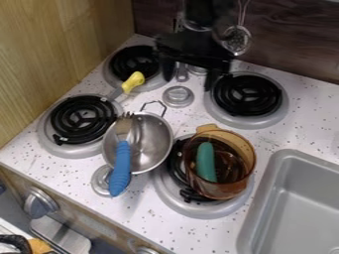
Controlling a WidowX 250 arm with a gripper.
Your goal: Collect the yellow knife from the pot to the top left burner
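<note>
At the top centre hangs the black gripper (191, 75), its two fingers spread apart with nothing held between them. Left of and below it, the yellow-handled knife (134, 82) lies with its handle on the near rim of the top left burner (136, 62). Its grey blade points down and left toward the lower left burner. The silver pot (155, 141) stands just below the knife, which is outside it. A blue-handled fork (120, 166) rests across the pot's left side.
An amber pot (242, 149) with a green object (205, 161) inside sits on the lower right burner. Other burners are at lower left (49, 131) and upper right (279, 106). The sink (298, 198) lies right; a wooden wall (53, 54) borders the left.
</note>
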